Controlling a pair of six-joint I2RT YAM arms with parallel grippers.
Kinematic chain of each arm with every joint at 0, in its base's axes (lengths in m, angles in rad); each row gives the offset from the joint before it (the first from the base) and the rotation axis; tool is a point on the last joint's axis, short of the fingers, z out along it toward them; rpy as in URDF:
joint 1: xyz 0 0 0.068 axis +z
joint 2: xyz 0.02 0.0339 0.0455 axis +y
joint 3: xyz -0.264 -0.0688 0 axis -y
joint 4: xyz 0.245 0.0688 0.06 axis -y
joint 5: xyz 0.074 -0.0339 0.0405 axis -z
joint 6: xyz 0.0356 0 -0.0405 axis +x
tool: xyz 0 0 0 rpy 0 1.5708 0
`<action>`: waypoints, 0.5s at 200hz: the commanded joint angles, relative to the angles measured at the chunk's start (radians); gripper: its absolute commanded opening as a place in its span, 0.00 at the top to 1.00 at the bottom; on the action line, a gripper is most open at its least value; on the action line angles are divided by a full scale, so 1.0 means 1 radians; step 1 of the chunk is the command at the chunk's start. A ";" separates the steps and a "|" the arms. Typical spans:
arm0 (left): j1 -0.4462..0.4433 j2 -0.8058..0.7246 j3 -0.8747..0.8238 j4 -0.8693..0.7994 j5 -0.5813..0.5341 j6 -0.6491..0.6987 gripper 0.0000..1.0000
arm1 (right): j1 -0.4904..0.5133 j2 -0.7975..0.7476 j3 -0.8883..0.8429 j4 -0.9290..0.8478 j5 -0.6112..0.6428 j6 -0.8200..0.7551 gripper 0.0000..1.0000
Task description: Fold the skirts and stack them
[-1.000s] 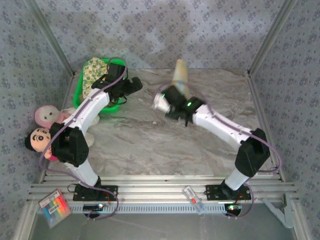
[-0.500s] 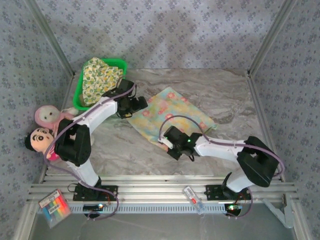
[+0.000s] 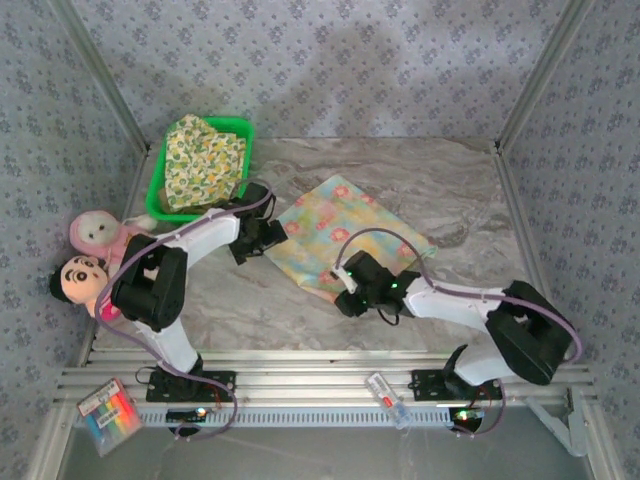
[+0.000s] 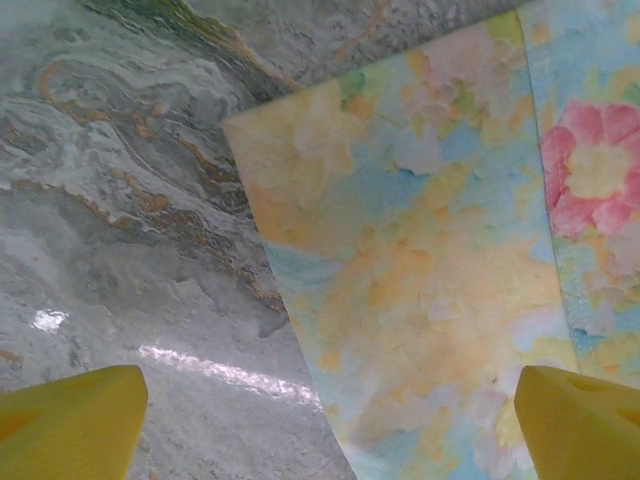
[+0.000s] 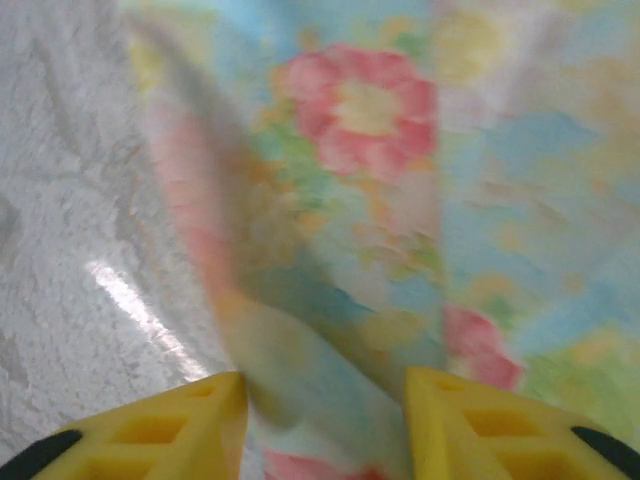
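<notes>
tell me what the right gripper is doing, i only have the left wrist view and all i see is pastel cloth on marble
observer: The right gripper is low over the near corner of the same pastel skirt, fingers apart, with a blurred ridge of cloth running between them.
operator: is the skirt flat or bunched overall
observer: Spread flat on the table, lying diagonally between the two arms, not yet folded.
operator: any other skirt nearby
observer: A yellow-green floral skirt lies in the green basket at the table's far left corner, just beyond your arm.
</notes>
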 commanded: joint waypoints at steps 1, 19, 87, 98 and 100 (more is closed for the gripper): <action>0.019 -0.043 0.010 0.004 -0.021 0.000 0.01 | -0.084 -0.124 -0.063 0.036 -0.023 0.243 0.43; 0.038 -0.044 0.002 0.015 -0.010 -0.001 0.00 | -0.184 -0.210 -0.119 -0.015 -0.016 0.513 0.37; 0.073 -0.044 -0.039 0.057 0.040 -0.015 0.00 | -0.166 -0.348 -0.116 -0.049 -0.132 0.330 0.31; 0.074 -0.044 -0.041 0.058 0.040 -0.014 0.00 | -0.110 -0.310 -0.074 -0.093 -0.108 0.262 0.33; 0.075 -0.045 -0.042 0.057 0.040 -0.014 0.00 | -0.099 -0.301 -0.067 -0.100 -0.103 0.255 0.34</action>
